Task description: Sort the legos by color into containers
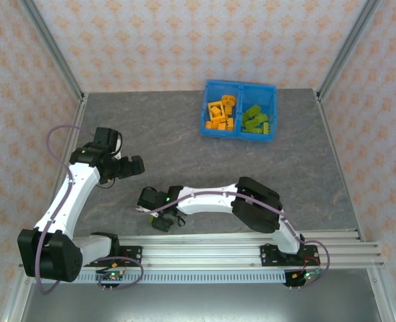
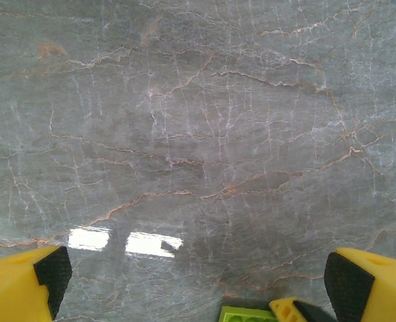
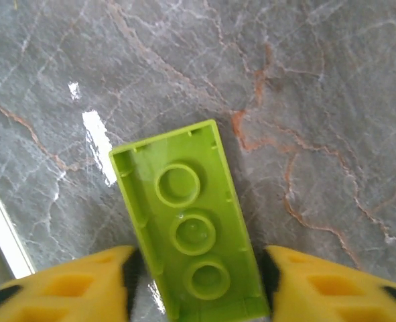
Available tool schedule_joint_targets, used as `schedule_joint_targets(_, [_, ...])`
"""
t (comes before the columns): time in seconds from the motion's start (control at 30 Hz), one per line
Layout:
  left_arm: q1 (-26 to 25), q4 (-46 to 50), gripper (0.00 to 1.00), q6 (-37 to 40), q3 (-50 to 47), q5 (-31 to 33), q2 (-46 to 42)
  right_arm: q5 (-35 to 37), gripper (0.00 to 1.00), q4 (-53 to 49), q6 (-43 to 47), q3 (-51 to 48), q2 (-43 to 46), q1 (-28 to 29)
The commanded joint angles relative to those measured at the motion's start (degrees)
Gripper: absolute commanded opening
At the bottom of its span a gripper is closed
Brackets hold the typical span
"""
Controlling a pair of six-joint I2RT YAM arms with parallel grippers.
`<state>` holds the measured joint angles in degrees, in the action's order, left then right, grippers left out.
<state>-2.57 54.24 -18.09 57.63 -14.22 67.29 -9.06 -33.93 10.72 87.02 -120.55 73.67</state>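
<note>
A lime green lego brick (image 3: 191, 231) lies underside up on the grey marble table, showing three round sockets. My right gripper (image 3: 199, 275) has a yellow finger on each long side of it, both pads closing in. In the top view the right gripper (image 1: 160, 217) sits low near the front rail. My left gripper (image 1: 137, 166) hovers just behind it, open wide with nothing between its fingers (image 2: 30, 285). A corner of the green brick (image 2: 248, 314) peeks into the left wrist view. The blue bin (image 1: 238, 132) stands at the back, with orange legos (image 1: 221, 113) left and green legos (image 1: 256, 119) right.
The metal rail (image 1: 251, 251) runs along the near edge, close to the right gripper. Patterned walls (image 1: 184, 40) enclose the table on three sides. Bare marble table (image 1: 204, 157) lies between the grippers and the bin.
</note>
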Motion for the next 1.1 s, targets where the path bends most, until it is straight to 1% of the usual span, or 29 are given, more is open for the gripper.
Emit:
schedule_joint_targets(0.0, [0.4, -1.6, 1.0, -1.0, -0.4, -0.3, -0.3, 8.1, 0.39, -1.9, 0.0, -1.6, -0.6, -0.1])
schedule_joint_targets(0.07, [0.4, -1.6, 1.0, -1.1, -0.2, -0.6, -0.3, 9.7, 0.33, -0.9, -0.2, -3.5, 0.8, -0.1])
schedule_joint_targets(0.23, [0.4, -2.7, 1.0, -0.4, -0.1, -3.1, -0.7, 12.0, 0.27, 4.3, -3.5, -8.5, 6.4, -0.1])
schedule_joint_targets(0.37, [0.4, -3.6, 1.0, 1.1, 0.2, -8.3, -0.7, 14.3, 0.24, 11.9, -9.1, -15.3, 14.8, -1.3])
schedule_joint_targets(0.5, [-0.3, -6.1, 1.0, 1.3, 0.3, -17.5, 0.5, 15.0, 0.24, 16.6, -14.6, -20.7, 22.7, -5.6])
schedule_joint_targets(0.57, [-2.0, -6.8, 1.0, 1.3, 0.9, -19.4, 1.1, 15.9, 0.24, 18.6, -16.4, -22.8, 26.4, -8.1])
schedule_joint_targets(0.67, [-5.7, -7.7, 1.0, 1.8, 2.0, -20.3, 1.9, 15.2, 0.24, 19.9, -19.0, -24.8, 31.7, -13.4])
schedule_joint_targets(0.7, [-6.9, -8.8, 1.0, 1.5, 2.2, -21.4, 2.0, 14.9, 0.24, 19.9, -20.2, -25.3, 33.6, -15.7])
schedule_joint_targets(0.8, [-9.3, -13.6, 1.0, -0.1, 1.6, -27.0, 1.9, 13.6, 0.24, 21.2, -23.0, -27.0, 38.8, -22.5])
schedule_joint_targets(0.87, [-11.0, -15.5, 1.0, -0.4, 1.7, -27.8, 1.4, 13.1, 0.25, 21.7, -24.6, -27.4, 41.5, -27.3])
schedule_joint_targets(0.97, [-13.0, -17.2, 1.0, -0.3, 2.0, -28.1, 0.8, 14.2, 0.25, 20.8, -27.1, -26.6, 42.8, -34.4])
schedule_joint_targets(1.07, [-15.4, -19.6, 1.0, -0.9, 2.3, -29.2, -0.2, 13.1, 0.26, 20.6, -30.2, -25.0, 41.4, -42.7])
